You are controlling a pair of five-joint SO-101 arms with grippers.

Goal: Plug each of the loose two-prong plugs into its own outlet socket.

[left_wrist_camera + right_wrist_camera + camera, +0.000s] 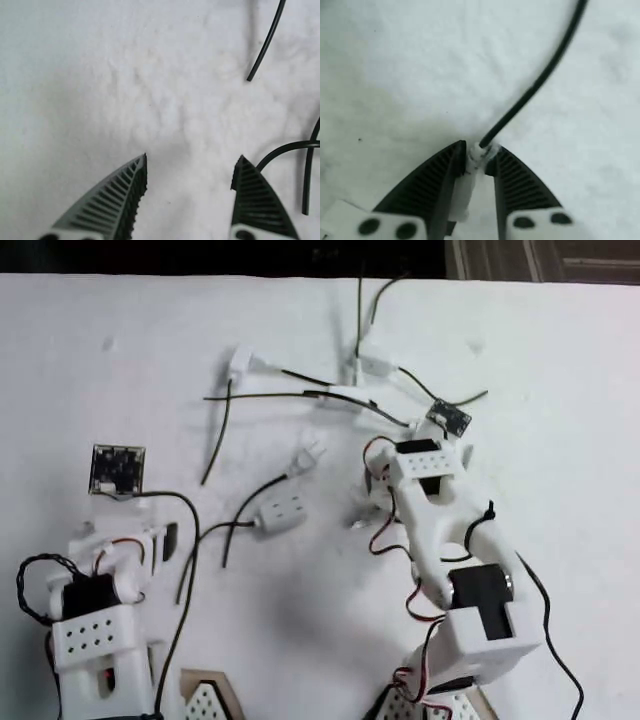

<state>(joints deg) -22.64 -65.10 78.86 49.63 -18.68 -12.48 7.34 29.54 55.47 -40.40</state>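
**A:** While the plug [464, 192] is pinched between the nearly closed jaws of the right gripper [480, 148], with its black cord [540, 80] trailing out past the fingertips, which step is judged to be in hand?

**B:** The carrying step, most likely. One plug is gripped but not yet seated. In the high view it is held just beside the socket block [282, 510], on the side toward the right arm.

**A:** And what is seen of the left gripper [193, 156]?

**B:** It is spread wide and nothing is held in it. It is poised over bare table [100, 75] near the socket block, on the side away from the right arm.

**A:** What is called for next?

**B:** The prongs must be lined up with a pair of slots in the socket block and pressed straight in. They are hidden by the jaws, so their heading cannot be told. Since the cord leaves at the fingertips, a turn or a regrasp may be needed first. The block is probably light and could be pushed along, so bracing by the left gripper would be wise. A second loose plug [310, 455] lies unplugged just beyond the block.
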